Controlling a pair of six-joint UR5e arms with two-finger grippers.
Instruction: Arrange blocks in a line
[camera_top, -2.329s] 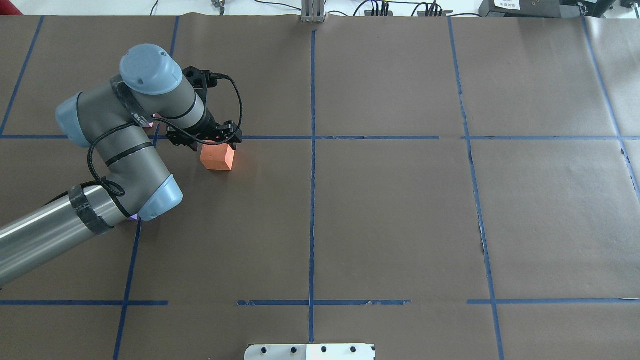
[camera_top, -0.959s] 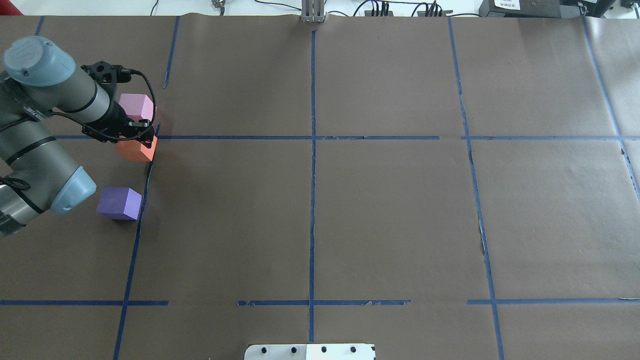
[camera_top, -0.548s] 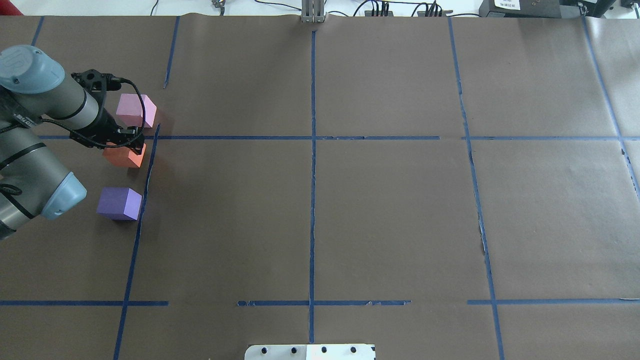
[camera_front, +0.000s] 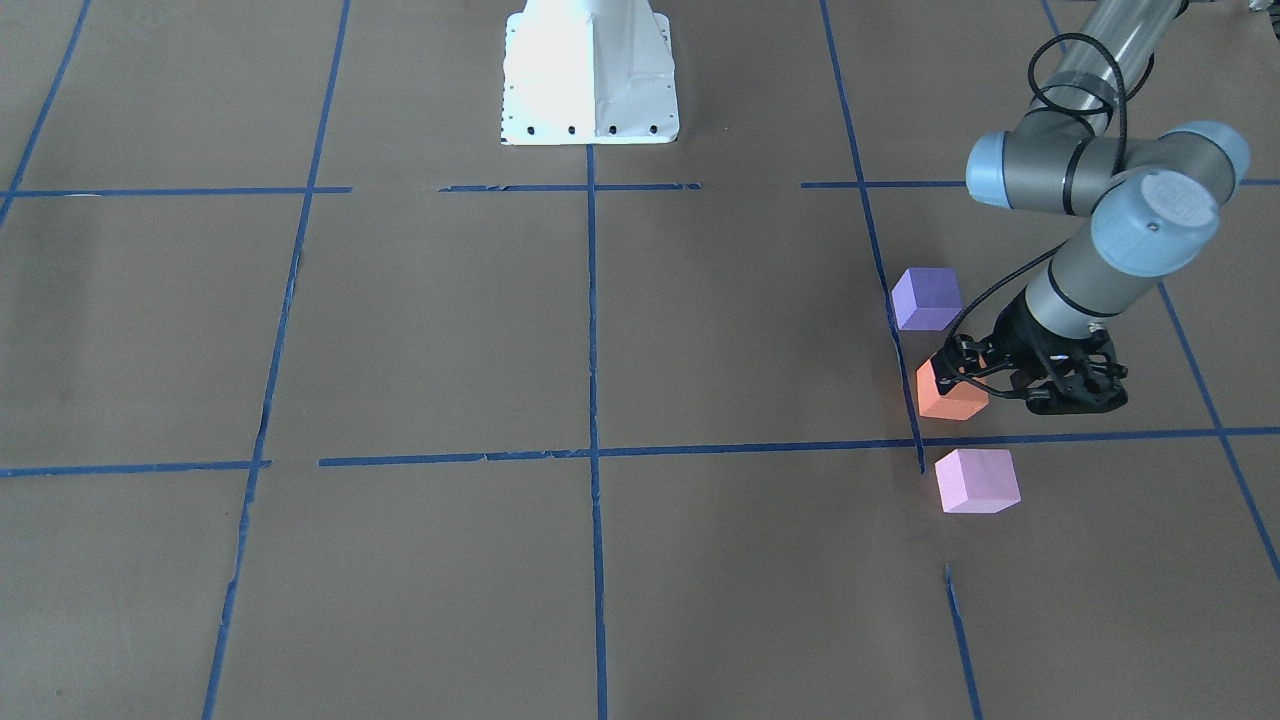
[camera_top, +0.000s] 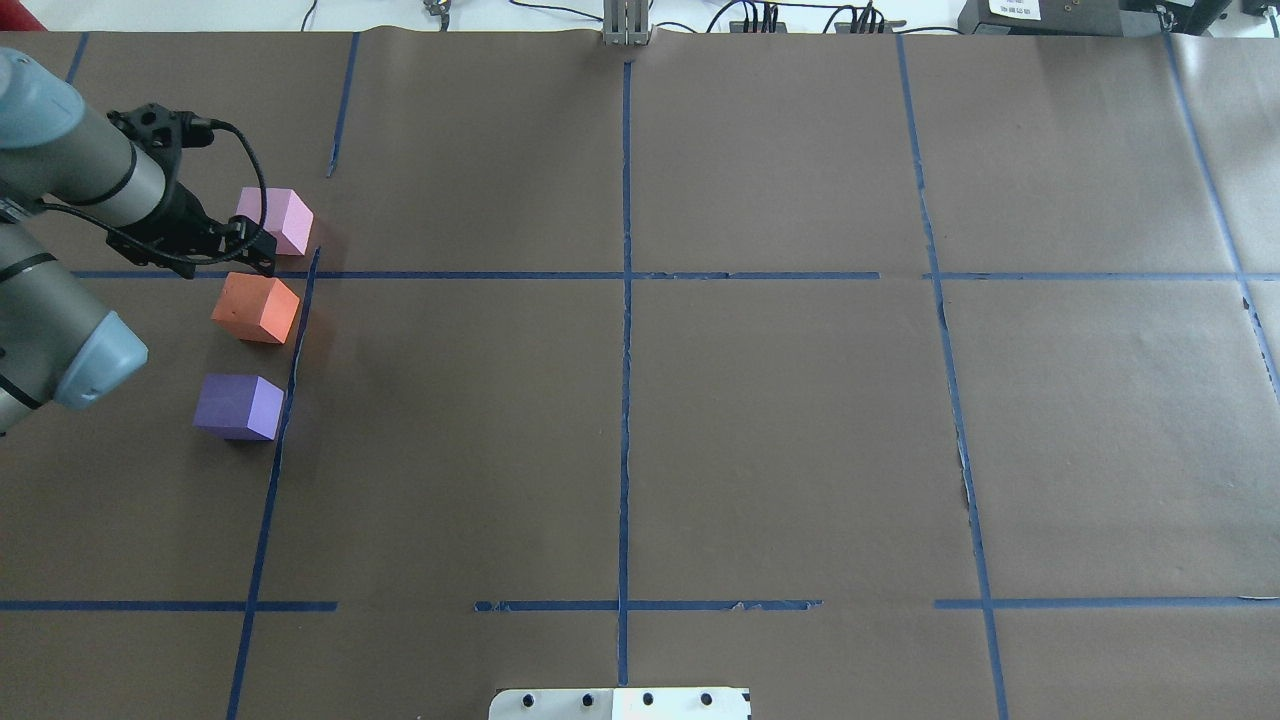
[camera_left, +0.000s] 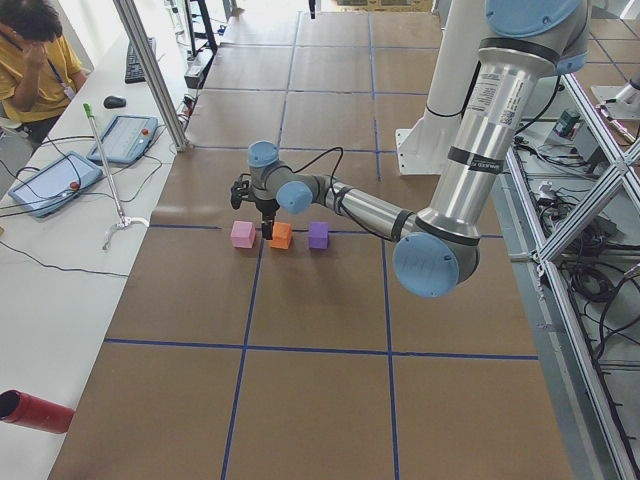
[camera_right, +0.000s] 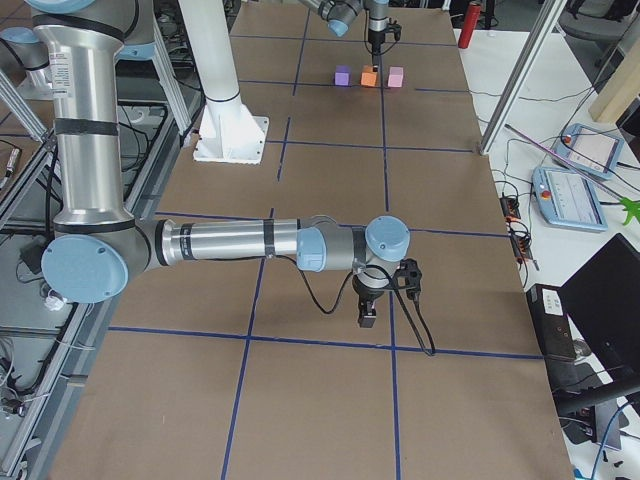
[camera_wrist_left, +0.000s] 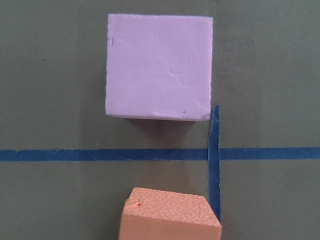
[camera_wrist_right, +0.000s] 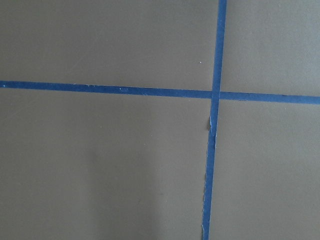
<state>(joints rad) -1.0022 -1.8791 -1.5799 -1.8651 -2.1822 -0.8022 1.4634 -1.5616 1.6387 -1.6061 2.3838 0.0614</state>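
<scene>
1. Since half a second ago, your left gripper (camera_top: 252, 255) has come up off the orange block (camera_top: 256, 308). It now hangs over the horizontal tape line (camera_top: 450, 275), between that block and the pink block (camera_top: 277, 220).
2. Its jaws stand parted and carry nothing. In the overhead view the orange block sits clear of the fingers, flat on the brown paper (camera_top: 780, 440). It lies about where the gripper last held it.
3. You can see the three blocks in a row beside the vertical tape line (camera_top: 285, 400), on its left in the overhead view. The pink block is farthest from the robot, the orange one is in the middle, and the purple block (camera_top: 238, 407) is nearest. The pink and purple blocks have not shifted.
4. No two blocks touch; bare paper shows in each gap. The horizontal tape runs between pink and orange.
5. Your left wrist camera looks straight down on the pink block, with the orange block's top edge at the bottom of the picture and tape between them. No fingers show there.
6. The right gripper (camera_right: 367, 315) hovers low over the paper, well apart from the blocks. Its wrist camera shows only a tape crossing (camera_wrist_right: 215, 95). You cannot tell how its jaws stand.
</scene>
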